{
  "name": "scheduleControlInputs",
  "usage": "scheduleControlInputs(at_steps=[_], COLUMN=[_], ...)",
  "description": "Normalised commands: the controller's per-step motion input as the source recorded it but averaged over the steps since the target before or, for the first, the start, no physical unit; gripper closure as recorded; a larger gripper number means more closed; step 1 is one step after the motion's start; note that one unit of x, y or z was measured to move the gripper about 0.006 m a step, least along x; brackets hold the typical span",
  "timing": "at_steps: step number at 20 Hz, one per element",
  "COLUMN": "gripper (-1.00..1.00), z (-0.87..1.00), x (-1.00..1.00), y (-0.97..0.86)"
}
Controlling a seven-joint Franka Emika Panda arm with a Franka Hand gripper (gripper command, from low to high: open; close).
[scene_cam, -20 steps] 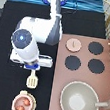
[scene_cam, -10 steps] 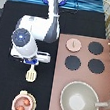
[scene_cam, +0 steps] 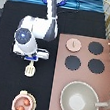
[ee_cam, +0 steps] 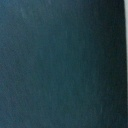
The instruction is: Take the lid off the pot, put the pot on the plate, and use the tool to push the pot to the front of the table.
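The lid (scene_cam: 73, 44) lies on the stove (scene_cam: 81, 76) — spatula (scene_cam: 30, 70) in the tool (scene_cam: 32, 61).

The wrist view is filled almost completely by one flat, dark surface of a blue-green tone, which seems to be the table (ee_cam: 55, 65) seen from close by. The surface is plain and smooth, with no object lying on it and no clear mark or line across it. It looks a little lighter on the left and becomes slowly darker toward the right side. Along one side edge runs a narrow, nearly white strip (ee_cam: 125, 60) with a straight border; what this strip is cannot be told.
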Motion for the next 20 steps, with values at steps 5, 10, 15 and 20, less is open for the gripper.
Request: scheduleControlInputs(at_steps=[5,10,15,20], gripper=[-1.00,-1.00,-1.00,-1.00], z=[0.83,0.81,0.79,0.61], x=[-0.83,-0.79,-0.66,-0.62], y=[0.12,0.08,-0.07,-0.22])
